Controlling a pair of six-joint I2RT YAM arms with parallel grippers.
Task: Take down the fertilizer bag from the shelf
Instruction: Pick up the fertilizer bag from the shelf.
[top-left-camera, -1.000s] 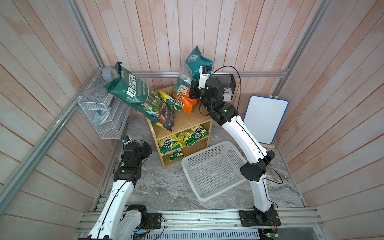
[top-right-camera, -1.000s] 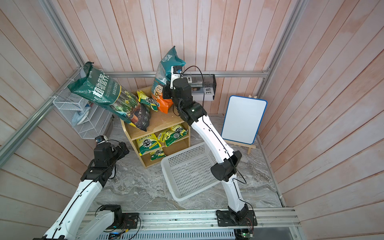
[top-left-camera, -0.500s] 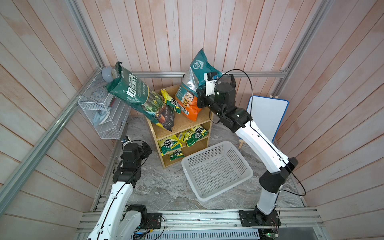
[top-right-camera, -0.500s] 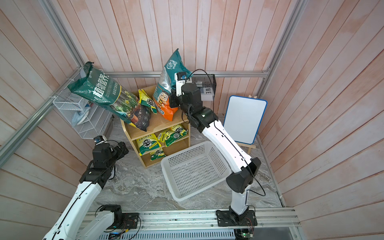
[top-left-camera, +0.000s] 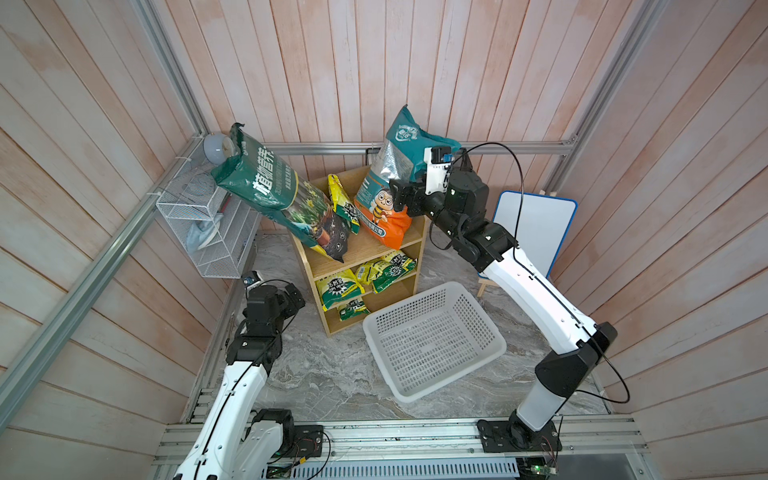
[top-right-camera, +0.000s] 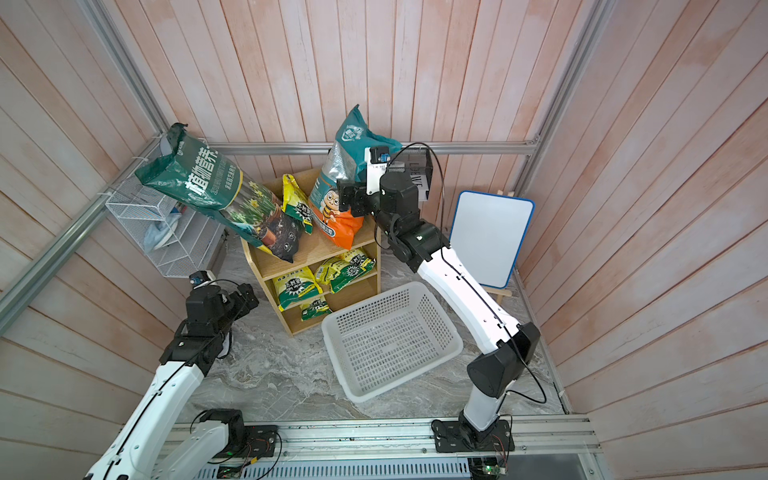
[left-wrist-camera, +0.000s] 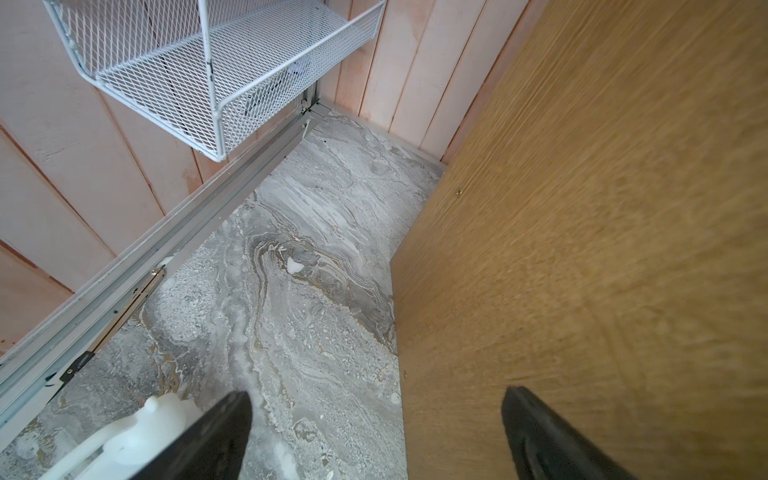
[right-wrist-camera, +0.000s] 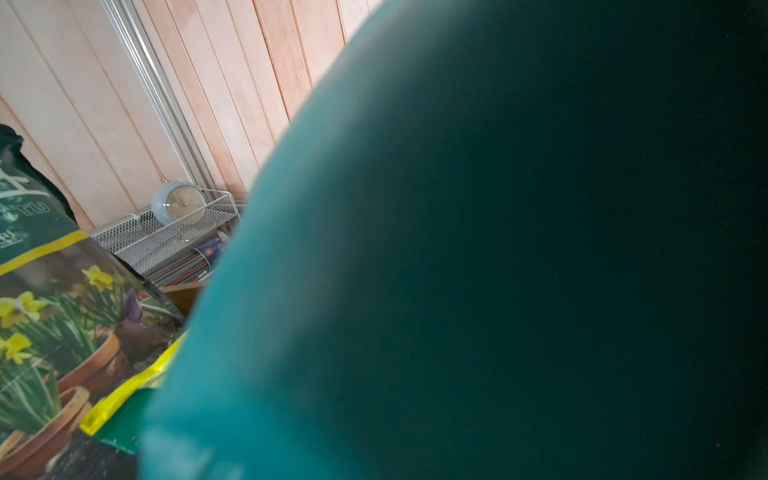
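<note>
My right claw (top-left-camera: 400, 198) touches the teal-and-orange bee-printed fertilizer bag (top-left-camera: 388, 166), leaning on the light-wood shelf's (top-left-camera: 357, 255) top tier. Whether it grips, I cannot tell. The bag seems not yet down.

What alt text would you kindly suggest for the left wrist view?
The left gripper, jaws open and empty, hovers over a grey marbled floor beside the side panel of the light-wood shelf; a white wire-mesh wall rack hangs on the pink plank wall.

My arms, the left arm (top-left-camera: 232, 399) and the right arm (top-left-camera: 536, 291), are smooth white shells between chunky black joints. My left gripper (left-wrist-camera: 376, 392) has matte black fingers (left-wrist-camera: 224, 432). A thin black cable (top-left-camera: 494, 144) loops off my right wrist, and black base plates (top-left-camera: 490, 442) sit on a silver rail (top-left-camera: 395, 432).
</note>
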